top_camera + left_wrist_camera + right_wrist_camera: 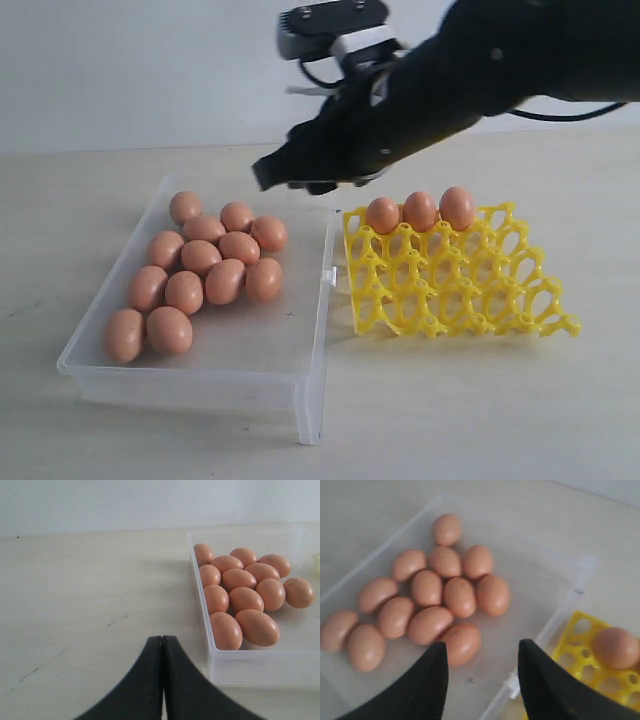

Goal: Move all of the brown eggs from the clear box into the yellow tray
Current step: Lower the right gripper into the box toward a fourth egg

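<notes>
Several brown eggs (225, 281) lie bunched in the left part of the clear box (310, 390). Three more eggs (420, 210) sit in the back row of the yellow tray (460, 290), just right of the box. My right gripper (275, 172) hangs above the box's far right corner. The right wrist view shows this gripper (482, 645) open and empty over bare box floor, with the nearest egg (461, 642) beside one finger and the tray (575, 640) past the other. My left gripper (162, 638) is shut on nothing, over the table beside the box (260, 667).
The box's white clasp (329, 275) faces the tray with a narrow gap between them. The right arm (480, 70) stretches over the tray's back row from the upper right. A pale table (450, 410) surrounds both containers.
</notes>
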Controlling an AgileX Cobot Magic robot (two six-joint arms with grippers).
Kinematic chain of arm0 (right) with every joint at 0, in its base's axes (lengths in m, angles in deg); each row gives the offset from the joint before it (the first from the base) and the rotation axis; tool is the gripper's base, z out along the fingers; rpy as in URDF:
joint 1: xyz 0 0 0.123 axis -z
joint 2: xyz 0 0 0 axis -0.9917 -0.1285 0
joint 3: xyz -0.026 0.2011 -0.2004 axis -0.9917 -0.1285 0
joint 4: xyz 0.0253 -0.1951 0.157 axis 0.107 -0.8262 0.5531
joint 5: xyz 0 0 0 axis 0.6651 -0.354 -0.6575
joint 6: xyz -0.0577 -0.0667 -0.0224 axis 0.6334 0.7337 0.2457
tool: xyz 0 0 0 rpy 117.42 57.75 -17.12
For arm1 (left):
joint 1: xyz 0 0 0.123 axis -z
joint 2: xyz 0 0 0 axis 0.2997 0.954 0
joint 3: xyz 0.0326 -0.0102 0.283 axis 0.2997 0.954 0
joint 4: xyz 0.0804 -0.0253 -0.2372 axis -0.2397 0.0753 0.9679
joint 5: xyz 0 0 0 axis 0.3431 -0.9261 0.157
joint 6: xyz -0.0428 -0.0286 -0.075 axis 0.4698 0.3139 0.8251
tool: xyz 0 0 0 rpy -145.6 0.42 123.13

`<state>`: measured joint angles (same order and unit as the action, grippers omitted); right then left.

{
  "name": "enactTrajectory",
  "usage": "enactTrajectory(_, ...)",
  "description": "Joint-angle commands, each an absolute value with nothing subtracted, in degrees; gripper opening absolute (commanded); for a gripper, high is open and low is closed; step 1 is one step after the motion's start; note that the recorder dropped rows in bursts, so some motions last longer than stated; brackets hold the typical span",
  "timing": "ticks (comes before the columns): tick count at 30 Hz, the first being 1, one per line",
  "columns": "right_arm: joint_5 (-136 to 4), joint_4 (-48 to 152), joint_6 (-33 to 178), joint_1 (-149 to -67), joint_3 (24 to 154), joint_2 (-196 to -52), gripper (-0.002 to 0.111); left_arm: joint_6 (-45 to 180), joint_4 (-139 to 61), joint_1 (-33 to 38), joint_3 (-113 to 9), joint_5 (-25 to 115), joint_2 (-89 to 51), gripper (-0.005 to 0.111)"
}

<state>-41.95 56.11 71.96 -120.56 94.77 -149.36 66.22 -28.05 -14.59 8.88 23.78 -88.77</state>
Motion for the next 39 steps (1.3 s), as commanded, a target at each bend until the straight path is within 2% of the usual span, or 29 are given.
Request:
enactTrajectory(1,-31.69,63.16,78.84,-125.26,103.96,-155.83,0.043,66.28,-27.99,-14.66,8.65,24.34,-89.09,0.000)
enactTrajectory(8,-14.79,71.74,84.78,-128.63,123.45,-172.06,0.043,66.28,-27.99,-14.66,8.65,24.34,-89.09,0.000)
enactTrajectory(12,-5.64,74.97,82.90,-128.62,138.40,-182.05,0.049,66.28,-27.99,-14.66,8.65,24.34,-89.09,0.000)
enactTrajectory(20,3.70,73.21,73.89,-128.62,158.39,-195.76,0.053,66.28,-27.99,-14.66,8.65,24.34,-89.09,0.000)
enactTrajectory(24,3.70,71.38,72.56,-128.62,161.88,-198.68,0.053,66.28,-27.99,-14.66,8.65,24.34,-89.09,0.000)
enactTrajectory(39,3.70,69.60,71.28,-128.62,161.95,-203.14,0.053,66.28,-27.99,-14.66,8.65,24.34,-89.09,0.000)
